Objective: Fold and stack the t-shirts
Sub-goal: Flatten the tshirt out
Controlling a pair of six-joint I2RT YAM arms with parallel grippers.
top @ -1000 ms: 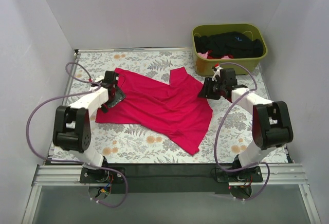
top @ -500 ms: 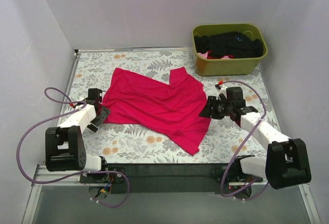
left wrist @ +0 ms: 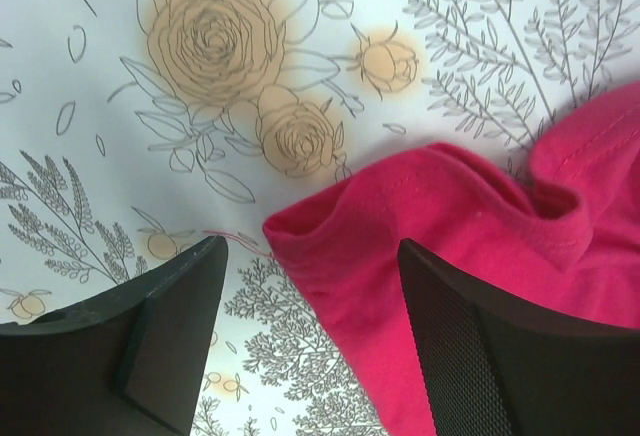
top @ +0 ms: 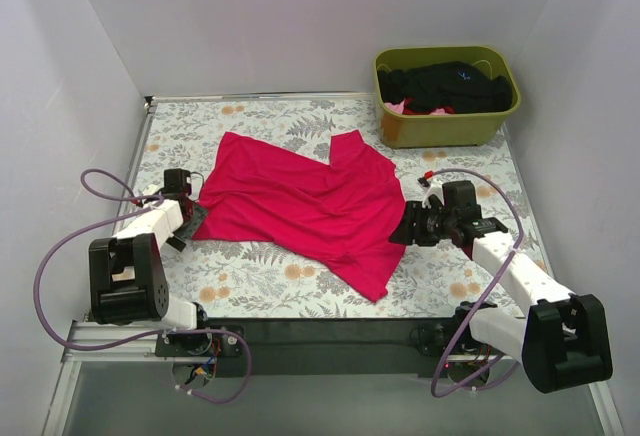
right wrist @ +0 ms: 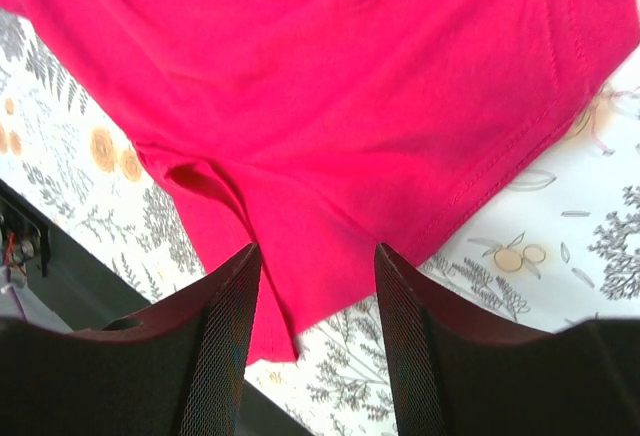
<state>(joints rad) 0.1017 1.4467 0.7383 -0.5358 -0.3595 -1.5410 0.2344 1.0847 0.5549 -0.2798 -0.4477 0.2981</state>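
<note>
Both arms have drawn back toward the near edge of the floral-printed surface [top: 260,278], where the rumpled crimson-red cotton t-shirt [top: 310,201] lies mid-surface. The left fingers [left wrist: 170,326] stand apart astride its left corner, and the right fingers [right wrist: 220,356] stand apart above the right hem. Neither grips, though a corner grasp for the first fold looks near.

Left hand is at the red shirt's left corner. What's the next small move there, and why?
Probably lower the left hand and close it on the red t-shirt's bunched corner. Its fingers stand open with that corner lying between them, unpinched, and the shirt lies crumpled and unfolded.
</note>
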